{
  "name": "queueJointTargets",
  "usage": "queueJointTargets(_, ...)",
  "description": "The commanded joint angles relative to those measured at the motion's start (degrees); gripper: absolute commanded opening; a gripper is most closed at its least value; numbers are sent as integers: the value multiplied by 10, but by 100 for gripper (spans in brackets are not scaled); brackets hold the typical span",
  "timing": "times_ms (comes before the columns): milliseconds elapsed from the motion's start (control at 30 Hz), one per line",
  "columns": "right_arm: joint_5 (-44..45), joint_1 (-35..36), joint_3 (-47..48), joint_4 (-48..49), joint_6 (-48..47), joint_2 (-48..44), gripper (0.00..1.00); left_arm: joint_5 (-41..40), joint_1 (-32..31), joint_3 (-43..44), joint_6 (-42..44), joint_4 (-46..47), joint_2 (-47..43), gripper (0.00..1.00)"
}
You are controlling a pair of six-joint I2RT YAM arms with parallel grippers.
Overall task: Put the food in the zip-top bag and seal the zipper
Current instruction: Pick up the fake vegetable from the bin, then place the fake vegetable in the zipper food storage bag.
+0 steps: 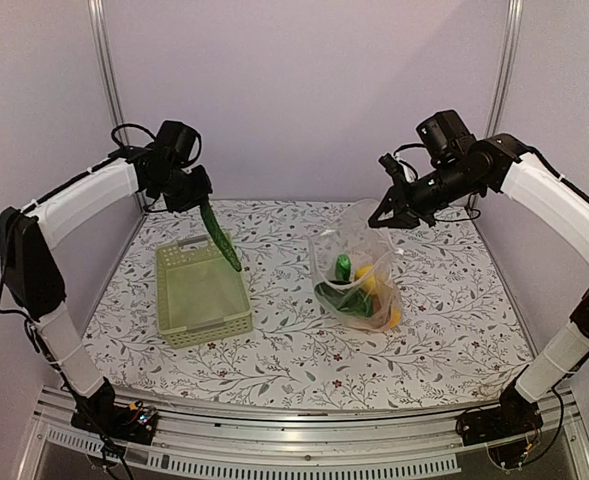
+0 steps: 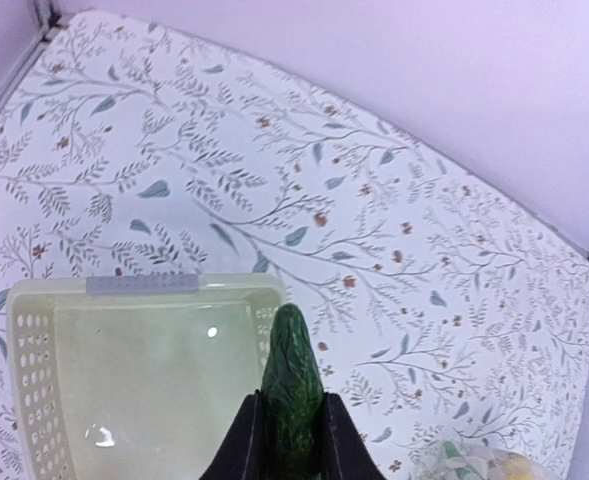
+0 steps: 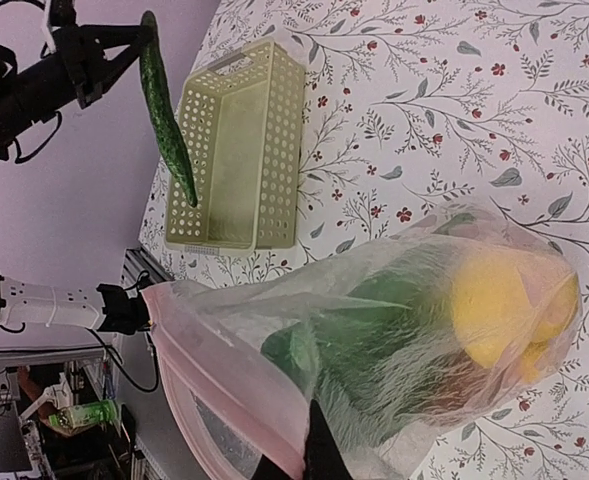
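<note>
My left gripper (image 1: 196, 196) is shut on the long green cucumber (image 1: 219, 236) and holds it hanging above the far edge of the basket; it also shows between the fingers in the left wrist view (image 2: 293, 385). My right gripper (image 1: 386, 217) is shut on the mouth edge of the clear zip-top bag (image 1: 359, 268) and holds it up, with the bag still resting on the table. Dark green pieces (image 3: 394, 330) and yellow lemons (image 3: 504, 310) lie inside the bag. The pale pink zipper (image 3: 224, 385) runs along the open mouth. The cucumber also hangs at the upper left of the right wrist view (image 3: 166, 110).
A pale green slotted basket (image 1: 201, 290) stands on the floral tablecloth at the left, with nothing seen inside. Purple walls and metal posts close the back and sides. The table's front rail runs along the near edge.
</note>
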Motion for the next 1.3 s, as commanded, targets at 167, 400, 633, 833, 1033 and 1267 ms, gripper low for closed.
queueJointTargets(167, -27, -3, 46, 6, 1, 48, 0, 7, -112, 30, 149, 228, -116, 0)
queueJointTargets(400, -33, -3, 96, -20, -5, 71, 0, -2, -232, 17, 268, 405, -151, 0)
queueJointTargets(633, -47, -3, 113, -45, 5, 67, 0, -9, -339, -17, 381, 548, -119, 0)
queueJointTargets(833, -77, -3, 117, -54, 21, 51, 0, -25, -380, -48, 415, 633, -80, 0)
queueJointTargets(1033, -102, -3, 121, -57, 39, 41, 0, -28, -406, -73, 429, 690, -52, 0)
queueJointTargets(1267, -116, -3, 150, -84, 47, 43, 0, -68, -427, -150, 477, 781, -40, 0)
